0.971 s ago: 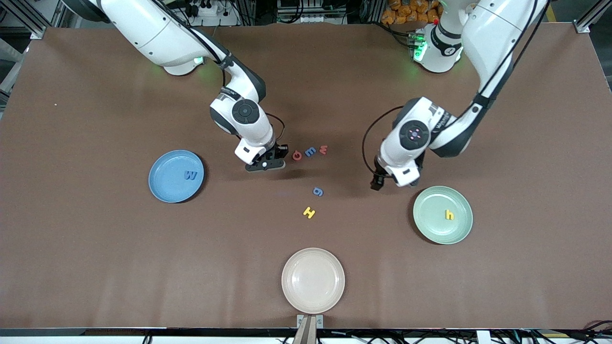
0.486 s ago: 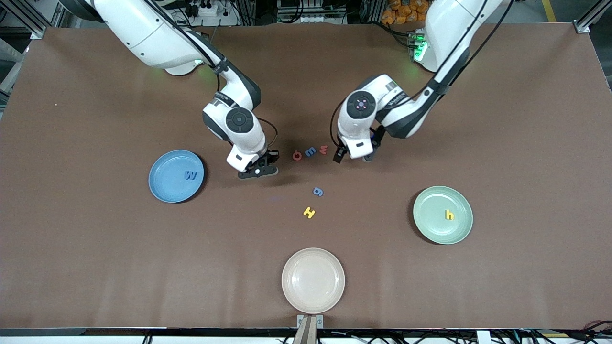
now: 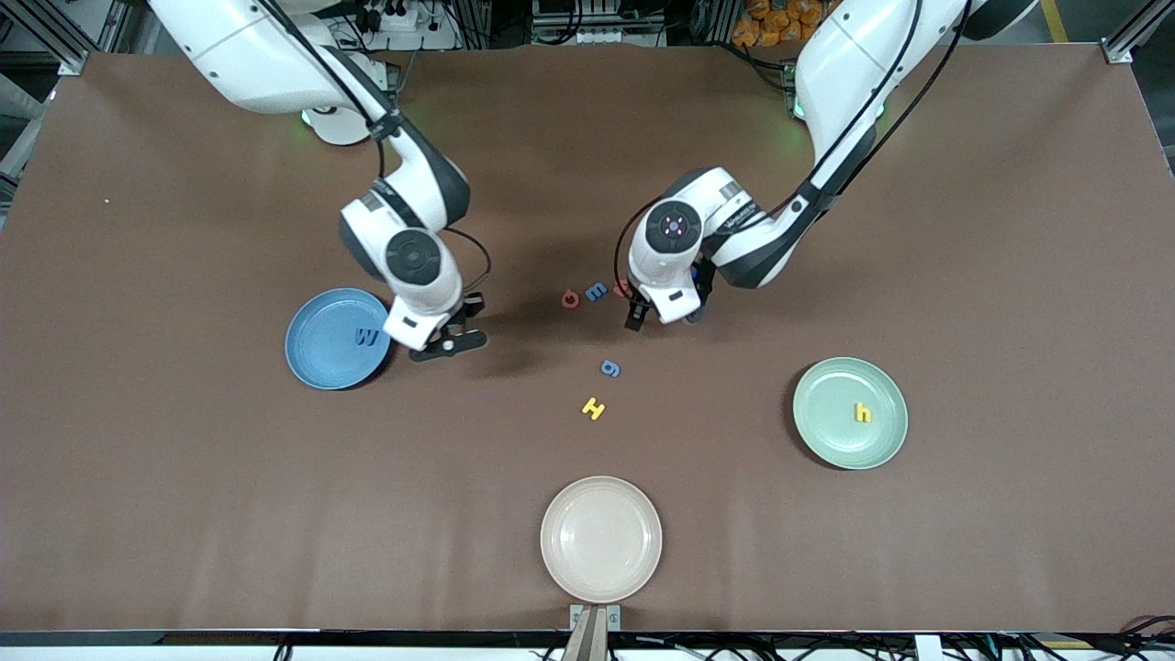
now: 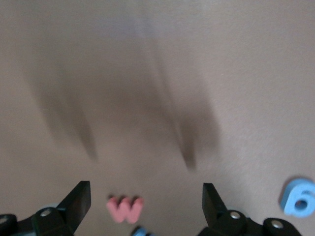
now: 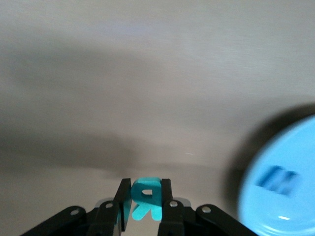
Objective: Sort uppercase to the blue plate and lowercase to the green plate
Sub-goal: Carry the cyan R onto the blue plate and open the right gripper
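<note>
My right gripper is shut on the teal R and holds it above the table beside the blue plate. That plate also shows in the right wrist view and bears the blue W. My left gripper is open over the red w, which sits between its fingertips. The red G and blue m lie beside the red w. The blue g and yellow H lie nearer the camera. The green plate holds the yellow h.
A cream plate sits near the table's front edge, nearer the camera than the yellow H. The brown table runs wide toward both ends.
My right gripper has carried the R from beside the red G toward the blue plate. My left gripper has swung from near the green plate to over the red w.
</note>
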